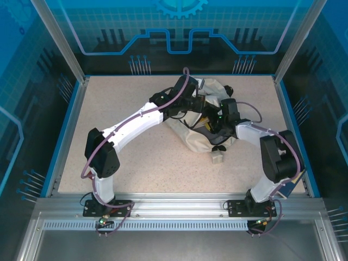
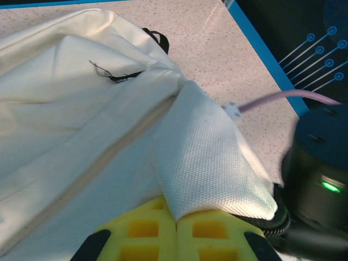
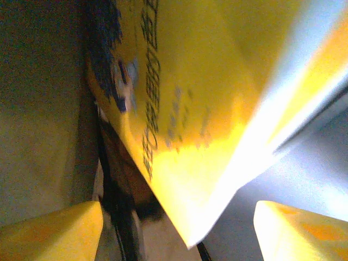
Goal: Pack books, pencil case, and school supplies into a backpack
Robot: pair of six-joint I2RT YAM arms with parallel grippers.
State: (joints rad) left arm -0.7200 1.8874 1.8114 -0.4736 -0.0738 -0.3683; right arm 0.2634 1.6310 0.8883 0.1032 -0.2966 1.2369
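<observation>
Yellow book (image 3: 206, 109) slants close to the right wrist camera, its corner pointing down between the right jaws, which stand apart. Left jaws are clamped together on a flap of the cream backpack (image 2: 81, 109), which lies slumped near the middle of the counter (image 1: 136, 163)

— Where does the backpack (image 1: 187, 137) lie?
— Mid-surface (image 1: 109, 155), slumped and crumpled: cream-white woven fabric with a black zip line and a small beige tag (image 1: 217, 158) resting just beside its near edge.
— And the books?
— One yellow book (image 3: 190, 109), dark print across its cover, stands tilted against a dim fabric wall, its corner pointing down.
</observation>
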